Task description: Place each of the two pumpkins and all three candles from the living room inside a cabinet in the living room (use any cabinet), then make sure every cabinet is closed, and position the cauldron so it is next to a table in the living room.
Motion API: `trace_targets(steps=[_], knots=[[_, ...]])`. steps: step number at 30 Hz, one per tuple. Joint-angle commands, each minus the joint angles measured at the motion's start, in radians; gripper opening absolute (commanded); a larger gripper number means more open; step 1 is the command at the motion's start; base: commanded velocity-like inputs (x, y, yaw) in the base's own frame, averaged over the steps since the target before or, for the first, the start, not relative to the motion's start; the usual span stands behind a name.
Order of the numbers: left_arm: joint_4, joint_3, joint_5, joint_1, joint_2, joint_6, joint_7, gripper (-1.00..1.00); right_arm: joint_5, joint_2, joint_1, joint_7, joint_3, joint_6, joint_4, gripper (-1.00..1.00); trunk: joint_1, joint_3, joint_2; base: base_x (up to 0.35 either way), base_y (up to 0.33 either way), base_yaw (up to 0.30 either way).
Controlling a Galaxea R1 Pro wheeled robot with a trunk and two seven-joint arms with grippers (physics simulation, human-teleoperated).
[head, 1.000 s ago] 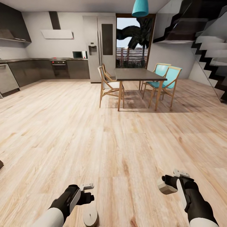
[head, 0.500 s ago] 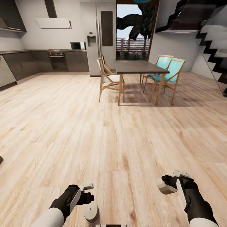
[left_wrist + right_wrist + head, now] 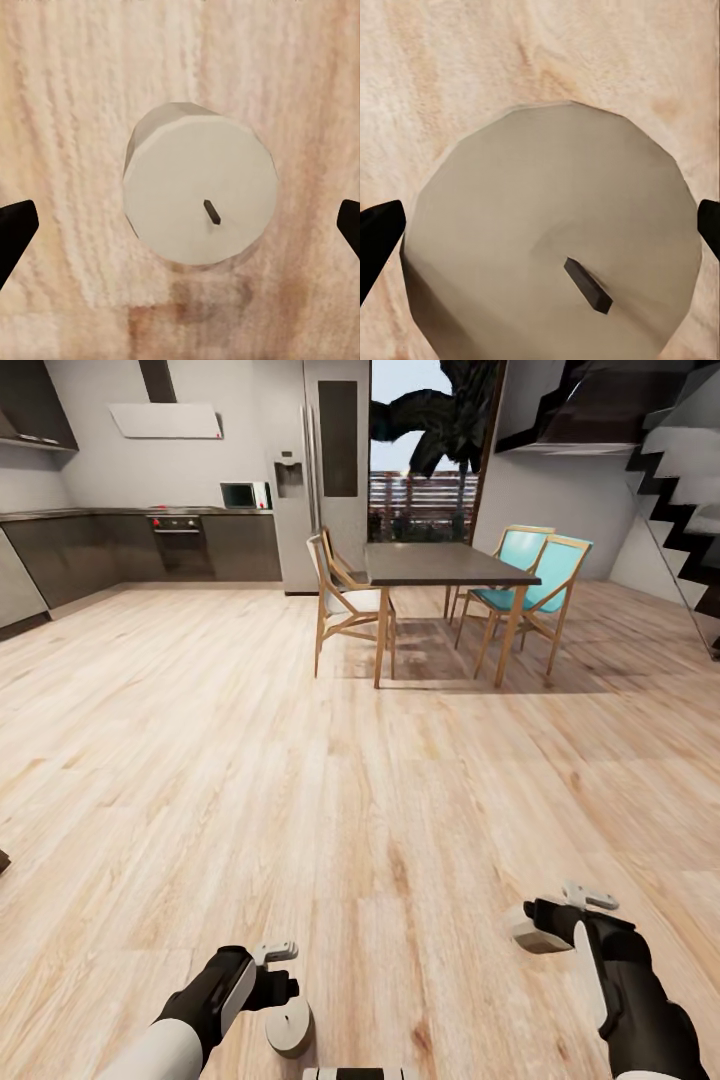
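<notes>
candles (image 3: 289,1028) (image 3: 538,934) by both pincers (image 3: 283,975) (image 3: 560,912)

floor (image 3: 300,760): pale wood planks, visible grain, soft sheen
candles (image 3: 199,195): matt, waxy grey-beige, smooth flat tops (dark wick on each)
dining table (image 3: 445,565): dark matt top, light wood legs
chairs (image 3: 530,595): wood frames, teal or white seats
fridge (image 3: 325,460): brushed grey metal

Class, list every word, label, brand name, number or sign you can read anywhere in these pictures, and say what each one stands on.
No readable text in any view.
Oven panel: red marks, too small to read.
Microwave: no legible label.
Fridge dispenser: no legible brand.
Candles: plain tops, dark wicks, no print.
</notes>
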Motion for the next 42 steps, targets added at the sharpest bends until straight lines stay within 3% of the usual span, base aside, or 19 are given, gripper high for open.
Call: trace_targets(steps=[1, 6, 20, 26, 32, 42], knots=[[-0.001, 0.007, -0.002, 0.0, -0.001, 0.005, -0.003, 1.0, 0.006, 0.001, 0.008, 0.003, 0.0, 0.019, -0.033, -1.0, 0.0, -0.001, 0.0, 0.0, 0.0, 0.0], [-0.001, 0.007, -0.002, 0.0, -0.003, 0.004, -0.003, 1.0, 0.005, 0.002, 0.043, 0.035, 0.001, 0.042, -0.105, -1.0, 0.0, -0.005, -0.001, 0.0, 0.0, 0.0], [-0.001, 0.007, -0.002, 0.0, -0.009, 0.004, -0.004, 1.0, 0.006, 0.002, 0.049, 0.049, 0.001, 0.05, -0.118, -1.0, 0.007, -0.059, -0.004, 0.0, 0.0, 0.0], [-0.002, 0.007, -0.002, 0.0, -0.009, -0.015, -0.005, 1.0, 0.006, 0.002, 0.049, 0.049, 0.001, 0.062, -0.118, -1.0, 0.007, -0.059, -0.004, 0.0, 0.0, 0.0], [-0.001, 0.007, -0.003, 0.0, -0.012, -0.081, -0.006, 1.0, 0.005, 0.002, 0.049, 0.049, 0.001, 0.063, -0.118, -1.0, 0.007, -0.059, -0.004, 0.0, 0.0, 0.0], [0.0, 0.006, -0.003, 0.0, -0.014, -0.107, -0.005, 1.0, 0.005, 0.002, 0.049, 0.049, 0.001, 0.064, -0.118, -1.0, 0.007, -0.059, -0.004, 0.033, 0.0, 0.0]])
